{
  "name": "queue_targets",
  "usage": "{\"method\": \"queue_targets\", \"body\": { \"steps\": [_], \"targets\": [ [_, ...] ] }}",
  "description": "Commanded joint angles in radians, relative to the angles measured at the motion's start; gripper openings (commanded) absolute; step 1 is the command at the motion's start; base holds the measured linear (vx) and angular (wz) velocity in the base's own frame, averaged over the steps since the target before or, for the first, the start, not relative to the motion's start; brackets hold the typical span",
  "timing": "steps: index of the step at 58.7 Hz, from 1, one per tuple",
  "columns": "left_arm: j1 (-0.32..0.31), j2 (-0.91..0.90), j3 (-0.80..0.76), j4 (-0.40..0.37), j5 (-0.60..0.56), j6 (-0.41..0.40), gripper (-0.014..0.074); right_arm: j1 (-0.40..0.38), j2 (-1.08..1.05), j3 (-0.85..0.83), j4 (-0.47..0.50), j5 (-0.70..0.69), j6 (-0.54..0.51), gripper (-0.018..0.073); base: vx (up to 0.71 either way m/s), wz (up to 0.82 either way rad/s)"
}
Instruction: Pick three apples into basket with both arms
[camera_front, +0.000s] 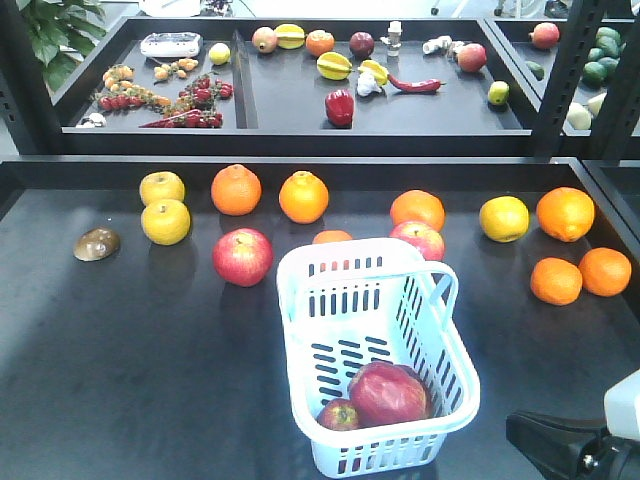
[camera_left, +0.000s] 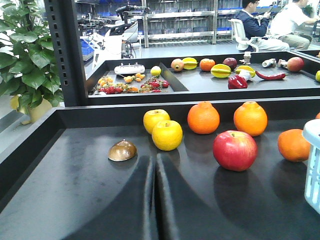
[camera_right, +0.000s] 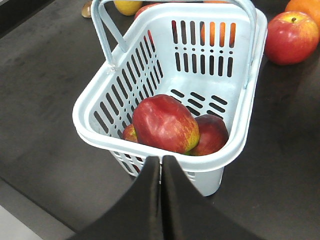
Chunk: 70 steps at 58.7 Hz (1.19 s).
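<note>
The pale blue basket (camera_front: 300, 272) stands on the dark table right of centre, one handle raised. In it lie a large dark-red apple (camera_right: 165, 122), a second apple (camera_right: 212, 134) to its right and a small one (camera_right: 130, 134) half hidden to its left. A red apple (camera_front: 242, 256) rests on the table left of the basket; another (camera_front: 418, 238) sits just behind the basket. My right gripper (camera_right: 161, 159) is shut and empty, just outside the basket's near rim. My left gripper (camera_left: 154, 160) is shut and empty, low over the table; the loose apple (camera_left: 235, 150) lies ahead to its right.
Oranges (camera_front: 236, 189) and yellow pears (camera_front: 165, 221) line the back of the table, with more oranges (camera_front: 556, 280) at the right. A brown shell-like object (camera_front: 97, 243) lies at the left. A raised rear tray (camera_front: 290, 135) holds other produce. Black frame posts (camera_front: 560, 70) stand at the sides.
</note>
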Motion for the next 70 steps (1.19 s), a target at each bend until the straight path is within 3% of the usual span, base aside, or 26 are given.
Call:
{"method": "queue_targets", "body": {
  "steps": [1,39,49,57,63,70],
  "targets": [
    [0.0,-0.014,-0.025,-0.004,-0.06,-0.008,-0.0006,-0.003,0.0,-0.027,0.015,-0.044,-0.006,-0.0008,0.0,0.0],
    [0.0,-0.014,-0.025,-0.005,-0.06,-0.008,-0.0006,-0.003,0.0,-0.027,0.015,-0.045,-0.006,-0.0008,0.0,0.0],
    [0.0,-0.014,-0.025,-0.005,-0.06,-0.008,-0.0006,-0.003,-0.035,-0.026,-0.057,-0.021,0.012,-0.0008,0.0,0.0],
    [0.0,-0.013,-0.025,-0.005,-0.06,-0.008,-0.0006,-0.003,-0.131,-0.026,-0.207,-0.001,0.207,-0.0008,0.0,0.0],
    [0.0,-0.013,-0.025,-0.005,-0.06,-0.008,-0.0006,-0.004,-0.221,-0.015,-0.431,-0.021,0.467,-0.0008,0.0,0.0],
    [0.0,-0.013,-0.025,-0.005,-0.06,-0.008,-0.0006,-0.004,-0.295,0.088,-0.654,-0.178,0.692,-0.0008,0.0,0.0]
  ]
}}
